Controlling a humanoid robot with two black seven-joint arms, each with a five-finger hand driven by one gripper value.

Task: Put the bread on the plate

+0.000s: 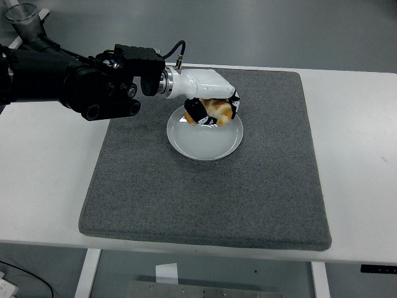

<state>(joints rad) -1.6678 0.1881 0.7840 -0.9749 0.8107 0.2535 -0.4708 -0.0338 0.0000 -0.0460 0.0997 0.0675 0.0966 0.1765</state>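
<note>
We see no brand, label or readable writing anywhere in the view. From the left edge, the black left arm (68, 81) reaches across the white table (49, 174), its bulky dark joints giving way to a white wrist section. At its end, the left hand (214, 107) points rightward and slightly down, palm facing the table, its fingers (197, 113) curled around the bread (218, 110), a golden-brown roll held snugly beneath the palm. Directly under the hand sits the white plate (205, 139); the hand and bread hang over the plate's far rim, and we cannot tell whether the bread touches it. The rest of the plate extends toward us from the hand, its bowl bare and glossy. The plate rests on a grey mat (248, 186), which spreads out below and to the right of the hand, covering much of the table.
</note>
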